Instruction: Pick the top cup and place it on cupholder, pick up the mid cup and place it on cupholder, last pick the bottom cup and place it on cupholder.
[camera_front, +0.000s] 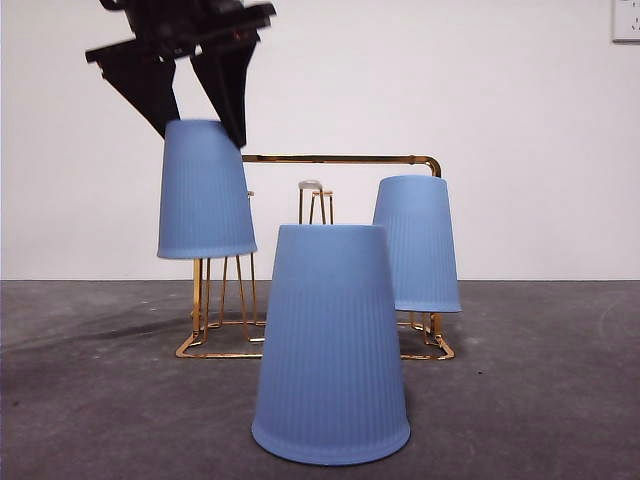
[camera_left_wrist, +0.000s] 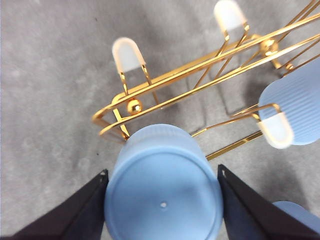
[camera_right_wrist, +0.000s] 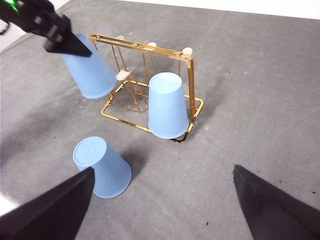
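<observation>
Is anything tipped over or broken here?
Nothing is broken or spilled. The one odd thing: the blue cup held by the left gripper hangs slightly tilted beside the cupholder. The cup on the table stands straight, upside down.

Three ribbed pale-blue cups (camera_front: 331, 345), a shiny gold cupholder (camera_front: 340, 159) with white-tipped pegs (camera_left_wrist: 129, 54), black tool (camera_front: 195, 85), speckled grey desk (camera_front: 540, 400).
</observation>
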